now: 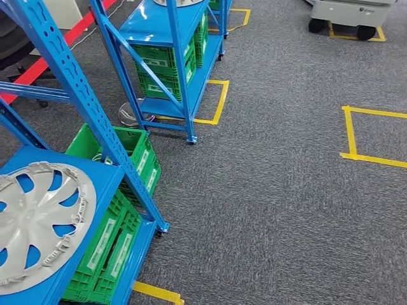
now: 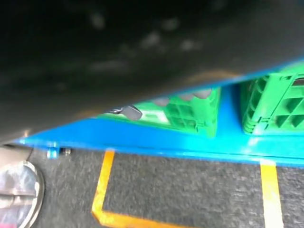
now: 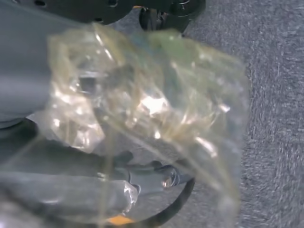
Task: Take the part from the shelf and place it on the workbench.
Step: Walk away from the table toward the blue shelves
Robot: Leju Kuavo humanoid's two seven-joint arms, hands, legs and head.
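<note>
A silver wheel cover (image 1: 38,222) lies flat on the near blue shelf (image 1: 103,181), above green crates (image 1: 115,244); crinkled clear plastic (image 3: 150,109) hides the right hand, grip unreadable; left hand likewise unclear.

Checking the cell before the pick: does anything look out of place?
No. A silver disc lies on the far blue shelf, while a similar wheel cover sits on the near shelf.

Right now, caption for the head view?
Silver wheel cover on blue shelf, green crates below, grey carpet beyond.
</note>
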